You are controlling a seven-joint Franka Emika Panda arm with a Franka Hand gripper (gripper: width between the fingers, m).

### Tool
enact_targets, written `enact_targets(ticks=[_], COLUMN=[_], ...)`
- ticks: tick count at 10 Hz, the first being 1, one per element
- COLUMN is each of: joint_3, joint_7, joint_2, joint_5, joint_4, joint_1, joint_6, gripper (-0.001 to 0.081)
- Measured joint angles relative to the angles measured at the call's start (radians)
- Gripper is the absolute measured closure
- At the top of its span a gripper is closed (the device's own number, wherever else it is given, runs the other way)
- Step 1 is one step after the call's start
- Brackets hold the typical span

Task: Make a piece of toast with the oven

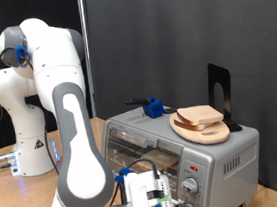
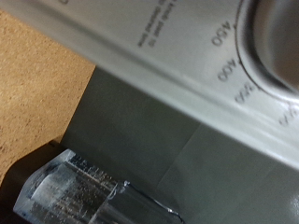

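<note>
Gripper [image 1: 161, 196]: low in the exterior view, near the bottom edge, just in front of the oven's knob panel; blue and white parts show, but whether its fingers are apart or together I cannot tell.
Wrist view: one clear plastic fingertip [image 2: 79, 191] is seen close up, beside a knob [image 2: 280, 42] ringed with printed temperature numbers on the oven's silver face.
Oven [image 1: 220, 155]: silver box at the exterior view's right, glass door [image 1: 138, 144] on its left part, round knobs [image 1: 191, 188] on the near right panel.
Piece of toast [image 1: 200, 117]: pale slices with brown crust lie on a round wooden board [image 1: 197, 132], which sits on top of the oven, towards the right.
Blue object [image 1: 155, 108]: small, on the oven's top, left of the board.
Black stand [image 1: 220, 89]: upright, at the far right of the oven top.
Arm [image 1: 65, 122]: white, rising at the left.
</note>
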Motion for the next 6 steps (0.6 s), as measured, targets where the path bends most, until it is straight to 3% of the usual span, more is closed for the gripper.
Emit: enact_targets(ticks=[1, 2, 3, 4, 5, 6], joint_3=[-0.002, -0.008, -0.018, -0.03, -0.039, -0.054], joint_7=[0.008, 0.032, 0.078, 0.133, 0.185, 0.227], joint_2=[-0.001, -0.003, -0.012, -0.025, -0.04, -0.054], joint_5=[0.0, -0.006, -0.015, -0.021, -0.031, -0.063], joint_4=[0.0, 0.0, -0.002, -0.004, -0.004, -0.005], joint_1=[-0.008, -0.015, -0.024, -0.036, -0.051, -0.061], joint_6=[-0.003, -0.013, -0.028, -0.053, -0.083, -0.114], gripper=[0.041, 0.027, 0.027, 0.0134, 0.0134, 0.0027])
